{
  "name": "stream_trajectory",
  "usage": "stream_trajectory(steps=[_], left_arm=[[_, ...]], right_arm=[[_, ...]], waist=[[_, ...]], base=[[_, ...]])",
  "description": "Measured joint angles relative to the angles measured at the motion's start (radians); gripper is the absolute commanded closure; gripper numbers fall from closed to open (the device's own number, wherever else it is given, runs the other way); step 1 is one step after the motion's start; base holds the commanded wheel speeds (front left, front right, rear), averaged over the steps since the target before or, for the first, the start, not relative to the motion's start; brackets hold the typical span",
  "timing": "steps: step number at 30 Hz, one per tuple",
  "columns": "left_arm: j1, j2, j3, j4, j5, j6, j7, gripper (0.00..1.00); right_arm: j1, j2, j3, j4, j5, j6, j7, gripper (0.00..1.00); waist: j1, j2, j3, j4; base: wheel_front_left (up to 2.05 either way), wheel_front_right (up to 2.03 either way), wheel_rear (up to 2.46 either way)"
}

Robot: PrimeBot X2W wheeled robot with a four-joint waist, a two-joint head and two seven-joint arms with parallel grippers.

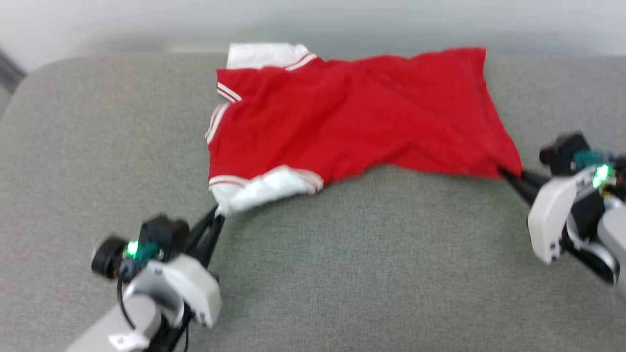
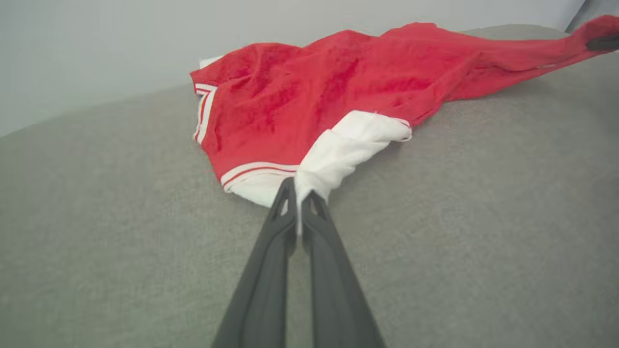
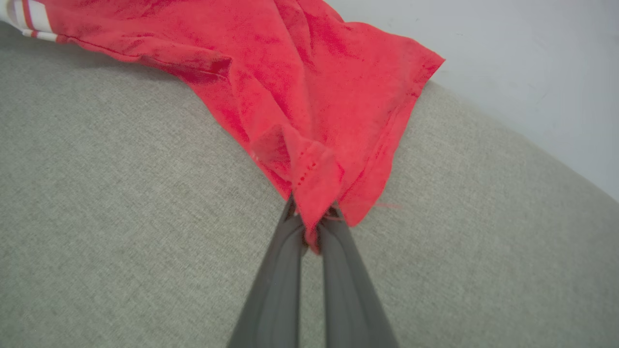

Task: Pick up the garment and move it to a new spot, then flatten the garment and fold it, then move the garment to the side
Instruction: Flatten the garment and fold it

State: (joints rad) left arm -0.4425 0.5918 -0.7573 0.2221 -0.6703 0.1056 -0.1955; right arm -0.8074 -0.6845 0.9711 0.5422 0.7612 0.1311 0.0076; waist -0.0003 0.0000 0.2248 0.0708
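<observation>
Two-armed grasp on a spread shirt. The red jersey garment (image 1: 352,112), a T-shirt with white short sleeves and red-and-white striped trim, lies crumpled but mostly open on the grey woven-fabric tabletop (image 1: 342,274). It lies along the far edge, with the sleeves toward the left side and the hem toward the right.

The left tool (image 1: 218,215) reaches in from the near left corner. Its two dark fingers are pressed together on the bunched tip of the near white sleeve (image 1: 264,188), as the left wrist view confirms (image 2: 299,193). The far white sleeve (image 1: 264,55) rests at the far edge, well apart from either tool.

The right tool (image 1: 503,171) enters from the right edge and is clamped on the near hem corner (image 3: 314,183), the red cloth folding over its fingertips (image 3: 312,212). Between the two grips the near edge of the garment sags in loose wrinkles against the tabletop.
</observation>
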Motion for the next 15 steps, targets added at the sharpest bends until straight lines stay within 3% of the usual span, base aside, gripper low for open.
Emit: stream_trajectory(steps=[5,15], left_arm=[[0.190,0.050,-0.009,-0.101,-0.048,0.073,0.018,1.00],[0.499,0.089,-0.041,-0.261,-0.140,0.190,0.040,1.00]], right_arm=[[0.167,-0.034,-0.025,-0.042,0.028,0.000,-0.019,1.00],[0.513,-0.078,-0.134,-0.149,0.063,0.000,0.002,1.00]], waist=[[-0.0001,0.0000,-0.084,0.001],[-0.0001,0.0000,-0.219,-0.001]], base=[[0.00,0.00,0.00],[0.00,0.00,0.00]])
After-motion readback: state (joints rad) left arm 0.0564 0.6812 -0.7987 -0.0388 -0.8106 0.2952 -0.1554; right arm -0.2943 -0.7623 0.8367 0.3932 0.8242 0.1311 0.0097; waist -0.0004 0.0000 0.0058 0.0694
